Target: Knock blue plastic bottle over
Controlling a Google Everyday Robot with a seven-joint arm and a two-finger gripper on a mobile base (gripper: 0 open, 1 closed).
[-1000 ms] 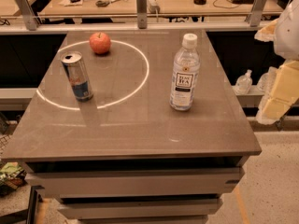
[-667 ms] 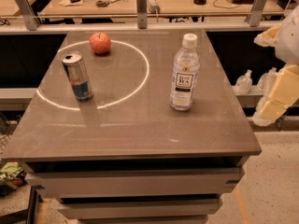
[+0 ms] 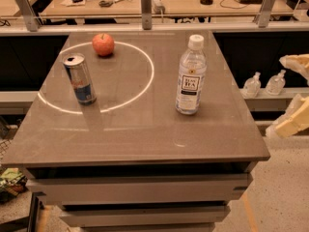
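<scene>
The blue plastic bottle (image 3: 190, 76) stands upright on the right half of the grey table (image 3: 140, 139). It is clear and faintly bluish, with a white cap and a white label with dark print. My gripper (image 3: 295, 93) is at the right edge of the view, beyond the table's right side and well apart from the bottle. Its two cream fingers (image 3: 294, 62) are spread wide with nothing between them.
A silver-blue drink can (image 3: 80, 79) stands at the table's left. A red apple (image 3: 103, 44) sits at the back, inside a white ring of light. Two small pump bottles (image 3: 263, 83) stand on a ledge to the right. A desk with clutter lies behind.
My gripper has moved lower in the view at the right edge. The bottle, can and apple have not moved.
</scene>
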